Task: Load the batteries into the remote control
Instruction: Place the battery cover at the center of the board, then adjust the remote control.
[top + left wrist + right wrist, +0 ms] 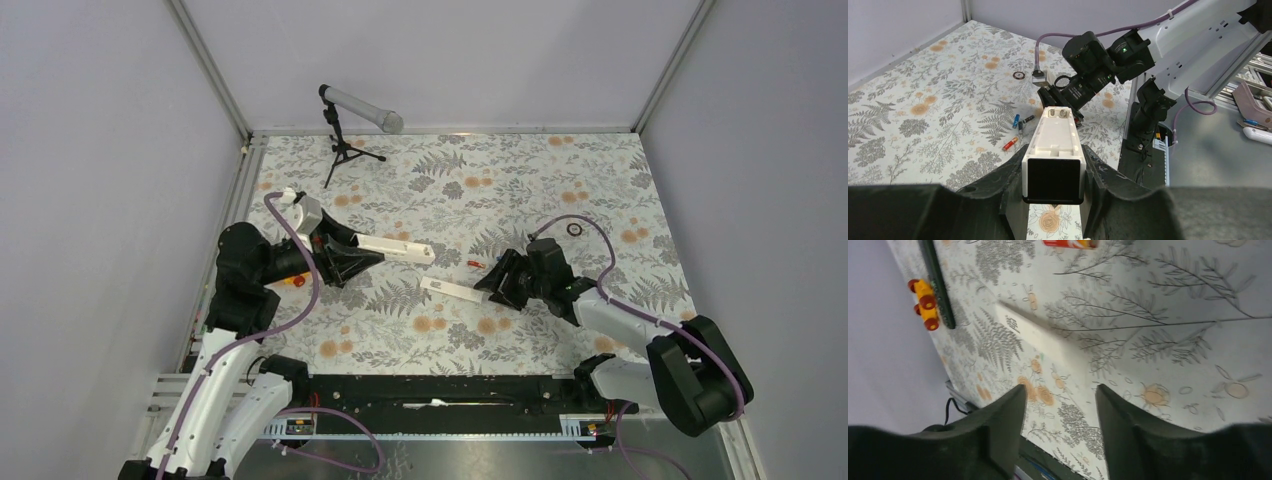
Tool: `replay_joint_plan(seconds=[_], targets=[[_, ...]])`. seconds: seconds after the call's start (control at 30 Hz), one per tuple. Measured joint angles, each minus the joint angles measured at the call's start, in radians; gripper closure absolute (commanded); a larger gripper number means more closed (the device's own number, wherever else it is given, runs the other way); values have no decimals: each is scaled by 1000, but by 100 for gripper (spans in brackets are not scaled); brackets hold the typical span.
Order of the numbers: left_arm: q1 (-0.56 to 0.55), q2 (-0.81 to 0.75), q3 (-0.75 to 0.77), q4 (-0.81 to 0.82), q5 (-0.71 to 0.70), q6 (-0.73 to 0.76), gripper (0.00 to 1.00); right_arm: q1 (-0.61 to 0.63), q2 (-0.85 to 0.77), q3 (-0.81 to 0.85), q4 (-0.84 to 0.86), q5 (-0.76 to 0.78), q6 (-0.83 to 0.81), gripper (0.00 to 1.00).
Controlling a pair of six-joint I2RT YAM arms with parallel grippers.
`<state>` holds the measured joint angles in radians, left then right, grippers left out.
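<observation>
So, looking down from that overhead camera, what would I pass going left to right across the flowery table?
orange toy car → white remote → flat white cover → small black ring

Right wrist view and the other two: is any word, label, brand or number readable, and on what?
No text is legible.
Small dark print on the white battery cover: too blurred to read.
Label on the red battery: too blurred.
Nothing printed shows on the remote control.
</observation>
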<state>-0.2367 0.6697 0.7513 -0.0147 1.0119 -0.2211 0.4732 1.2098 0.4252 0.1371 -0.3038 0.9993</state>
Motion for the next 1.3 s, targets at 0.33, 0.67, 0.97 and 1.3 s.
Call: replay_joint_plan(seconds=[0.33, 0.67, 0.97, 1.3], targets=[[-1, 68, -11, 251, 81, -118, 100, 0, -190, 106, -172, -61, -196, 0], [-34, 220, -11, 518, 238, -241, 100, 1, -301, 188, 374, -549, 22, 1], [-71, 201, 35, 569, 236, -220, 100, 70, -130, 246, 644, -603, 312, 3], [-85, 183, 35, 666, 174, -227, 100, 130, -10, 253, 1016, -562, 603, 45]])
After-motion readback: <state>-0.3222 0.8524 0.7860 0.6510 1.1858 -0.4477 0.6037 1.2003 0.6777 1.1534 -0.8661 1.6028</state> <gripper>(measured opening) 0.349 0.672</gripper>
